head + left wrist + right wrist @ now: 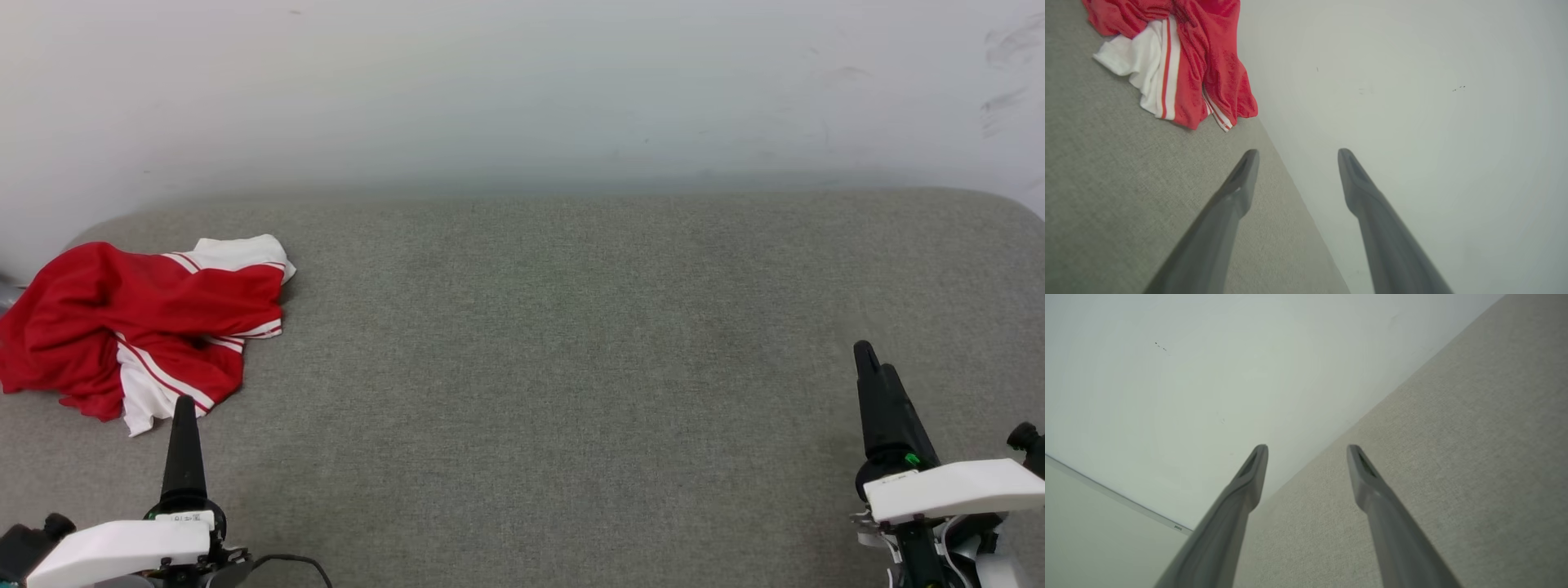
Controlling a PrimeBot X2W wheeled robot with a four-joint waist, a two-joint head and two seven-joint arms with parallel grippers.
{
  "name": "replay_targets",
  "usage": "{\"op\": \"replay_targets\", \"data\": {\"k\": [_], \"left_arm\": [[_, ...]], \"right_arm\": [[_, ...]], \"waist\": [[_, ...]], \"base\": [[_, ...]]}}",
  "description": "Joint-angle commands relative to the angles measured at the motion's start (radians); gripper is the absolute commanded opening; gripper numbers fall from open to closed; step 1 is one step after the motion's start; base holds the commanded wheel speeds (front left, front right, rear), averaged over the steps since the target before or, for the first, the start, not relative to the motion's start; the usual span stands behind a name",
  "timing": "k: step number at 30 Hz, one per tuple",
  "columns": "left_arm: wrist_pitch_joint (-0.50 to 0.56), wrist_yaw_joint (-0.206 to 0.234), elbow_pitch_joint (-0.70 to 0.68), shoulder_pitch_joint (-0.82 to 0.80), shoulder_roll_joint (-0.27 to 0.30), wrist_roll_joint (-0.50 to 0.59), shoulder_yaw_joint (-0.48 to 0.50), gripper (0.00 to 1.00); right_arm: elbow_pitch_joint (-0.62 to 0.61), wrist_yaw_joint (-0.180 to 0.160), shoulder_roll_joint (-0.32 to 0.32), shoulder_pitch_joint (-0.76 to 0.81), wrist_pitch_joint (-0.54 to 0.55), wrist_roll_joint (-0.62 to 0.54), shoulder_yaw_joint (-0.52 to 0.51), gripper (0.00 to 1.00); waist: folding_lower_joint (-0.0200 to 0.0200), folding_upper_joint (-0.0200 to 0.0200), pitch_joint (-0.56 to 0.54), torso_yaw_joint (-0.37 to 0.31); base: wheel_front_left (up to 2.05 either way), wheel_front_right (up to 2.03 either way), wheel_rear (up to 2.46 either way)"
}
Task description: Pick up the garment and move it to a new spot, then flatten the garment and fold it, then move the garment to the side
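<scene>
**Two grippers wide open, one crumpled garment at nine o'clock**

Two things of red and white are made out in the garment (139,327): a red body and white sleeves edged with red-and-white striped trim. It is seen bunched in a loose heap, not spread flat, at about nine o'clock in the head view. It lies on the grey fabric surface (522,367), close to that surface's far left corner and near the pale wall (522,82) behind. A white sleeve is turned out towards two o'clock of the heap, and another white piece towards six o'clock.

The left gripper (184,404) is found at seven o'clock in the head view, its dark fingers pointed to twelve o'clock, towards the near edge of the heap. In the left wrist view the left gripper (1296,153) is shown with its jaws spread wide and nothing between them. The garment (1184,61) is seen there at eleven o'clock, apart from the fingertips, on the grey surface (1106,183) where it meets the wall (1412,122).

The right gripper (867,351) is placed at four o'clock in the head view, well apart from the garment. In the right wrist view the right gripper (1306,447) is likewise shown spread wide, with nothing held. The grey surface (1474,457) is seen from one to five o'clock, and the wall (1208,355) from nine to twelve o'clock.

Dark scuff marks (1008,49) are seen on the wall at two o'clock in the head view.
</scene>
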Motion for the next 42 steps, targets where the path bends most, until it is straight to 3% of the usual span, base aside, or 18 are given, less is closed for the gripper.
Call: {"op": "replay_targets", "data": {"k": [1,14,21,28,42], "left_arm": [[-0.010,0.000,-0.036,-0.013,0.003,0.059,0.003,1.00],[-0.051,0.026,-0.193,0.029,0.003,0.385,-0.133,1.00],[-0.072,0.076,-0.231,0.043,0.003,0.574,-0.196,1.00],[-0.089,0.121,-0.259,0.050,0.004,0.696,-0.242,1.00],[-0.124,0.208,-0.257,0.056,0.078,0.876,-0.380,1.00]], "right_arm": [[-0.033,0.000,-0.001,-0.030,-0.012,-0.065,0.007,1.00],[-0.101,0.000,-0.001,-0.026,-0.054,-0.387,0.041,1.00],[-0.110,0.000,-0.001,-0.024,-0.074,-0.533,0.052,1.00],[-0.102,0.000,-0.001,-0.023,-0.091,-0.627,0.047,1.00],[-0.119,0.000,-0.001,-0.029,-0.126,-0.825,0.065,1.00]], "waist": [[0.0000,0.0000,0.001,0.000],[0.0000,0.0000,0.004,-0.003],[0.0000,0.0000,0.005,-0.006],[0.0000,0.0000,0.007,-0.006],[0.0000,0.0000,0.013,-0.009]], "base": [[0.00,0.00,0.00],[0.00,0.00,0.00],[0.00,0.00,0.00],[0.00,0.00,0.00],[0.00,0.00,0.00]]}}
